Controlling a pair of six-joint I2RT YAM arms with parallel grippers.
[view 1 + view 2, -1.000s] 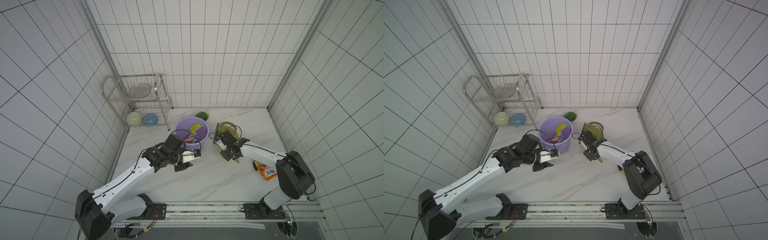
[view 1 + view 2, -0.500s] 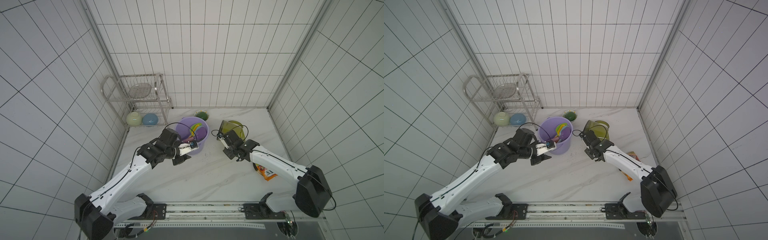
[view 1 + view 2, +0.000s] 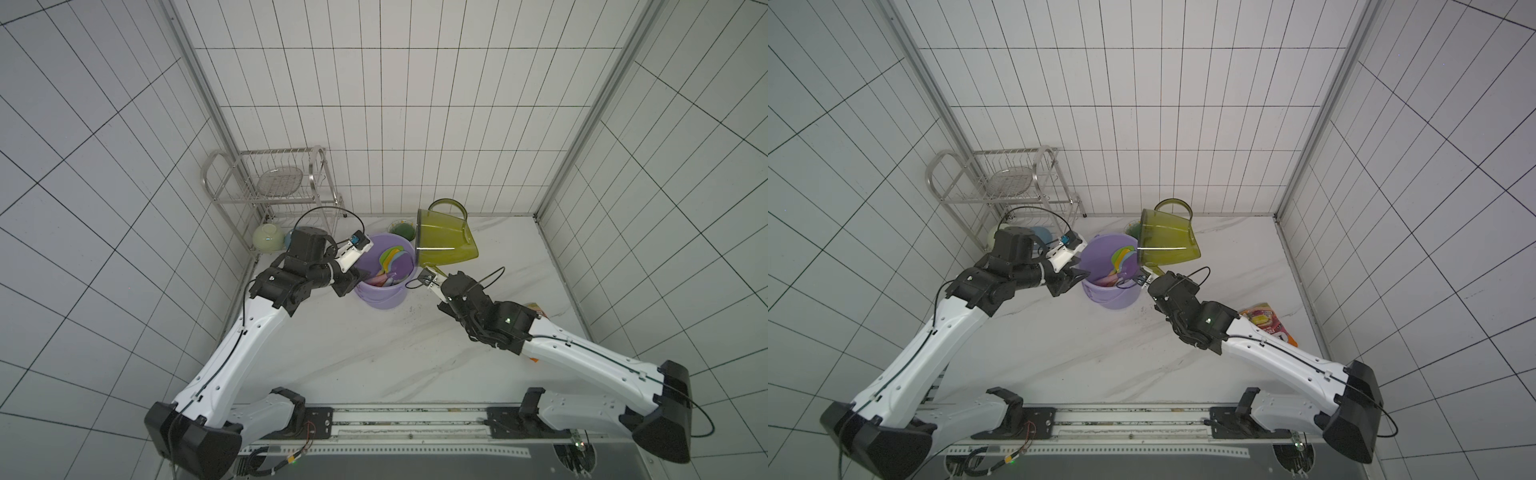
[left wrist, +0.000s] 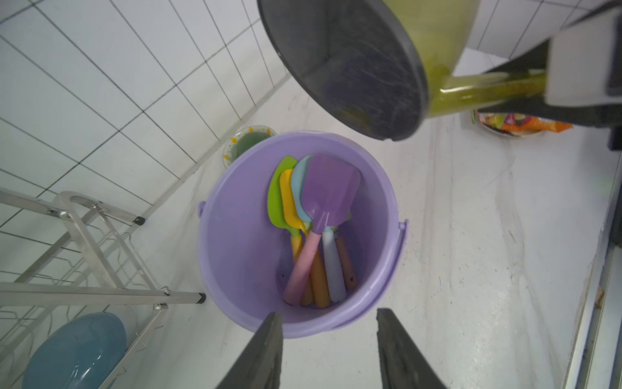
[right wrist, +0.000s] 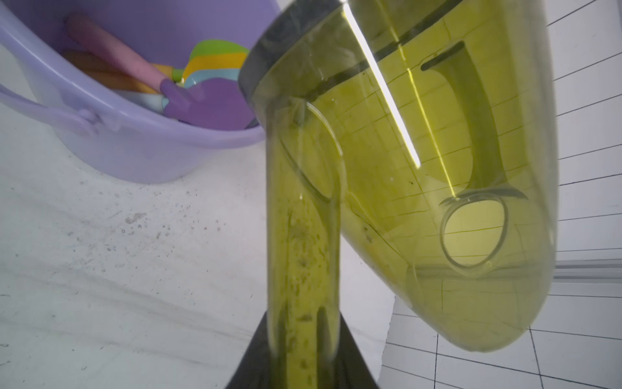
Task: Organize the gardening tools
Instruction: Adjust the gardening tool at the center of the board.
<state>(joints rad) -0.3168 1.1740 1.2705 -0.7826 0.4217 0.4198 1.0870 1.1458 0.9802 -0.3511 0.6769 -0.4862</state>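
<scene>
Top views, watering can (image 3: pixel 446 245): lifted off the table (image 3: pixel 374 353) and tilted onto its side. Its base faces the bucket (image 3: pixel 382 297) and sits over that bucket's right rim.
Top views, right gripper (image 3: pixel 430 277): clamped on the can's low end, with the arm reaching in from the table's near right corner.
Top views, left gripper (image 3: pixel 1077 275): jaws parted and nothing in them, at the bucket's left wall (whether it touches, I cannot tell).
Top views, shovels (image 3: pixel 390 266): bunched inside the bucket, which stands near the table's far edge, somewhat left of its middle.
Top views, surroundings: rack (image 3: pixel 270 187) in the far left corner, snack bag (image 3: pixel 1268 324) by the right edge.
Left wrist, shovels: green, yellow, pale blue and purple blades overlap, with the handles down on the bucket floor.
Left wrist, left gripper: its two dark fingers (image 4: pixel 266 353) stand apart, and the bucket's near rim shows in the gap.
Left wrist, watering can: its dark round base hangs above the bucket's rim, and the spout (image 4: pixel 488 89) runs into the right gripper.
Right wrist, right gripper: closed on the spout, which rises from the jaws to the can's body.
Right wrist, bucket: just beside the can, with the shovels inside.
</scene>
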